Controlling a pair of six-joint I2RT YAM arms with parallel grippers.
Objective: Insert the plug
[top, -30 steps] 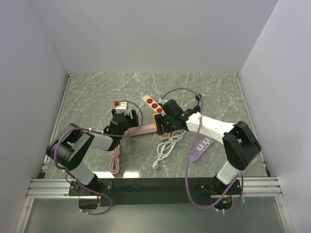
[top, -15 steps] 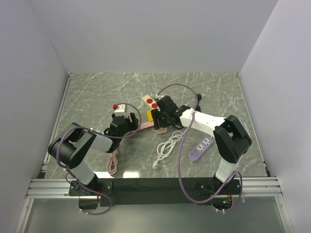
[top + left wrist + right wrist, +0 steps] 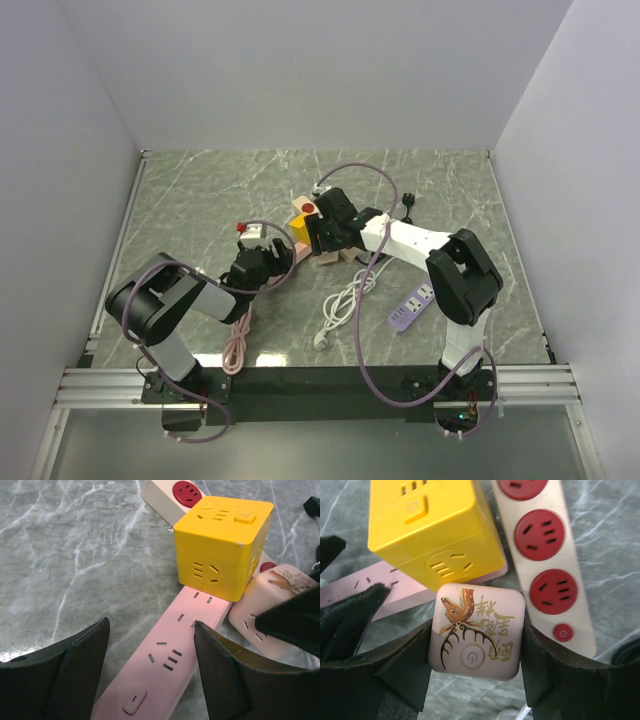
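Over the worktop (image 3: 200, 190), grips a pink cube (image 3: 477, 630) with right fingers (image 3: 395, 665) beside the plug (image 3: 222, 540); holds left fingers (image 3: 80, 670) spread above a pink strip (image 3: 170, 650).

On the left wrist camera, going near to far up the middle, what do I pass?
First the pink power strip, then the yellow cube plug, then the beige strip with a red socket.

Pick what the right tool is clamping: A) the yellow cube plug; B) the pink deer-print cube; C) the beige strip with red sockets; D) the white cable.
B: the right wrist view shows the right tool pressing both sides of the pink deer-print cube; the yellow cube plug sits outside its grip.
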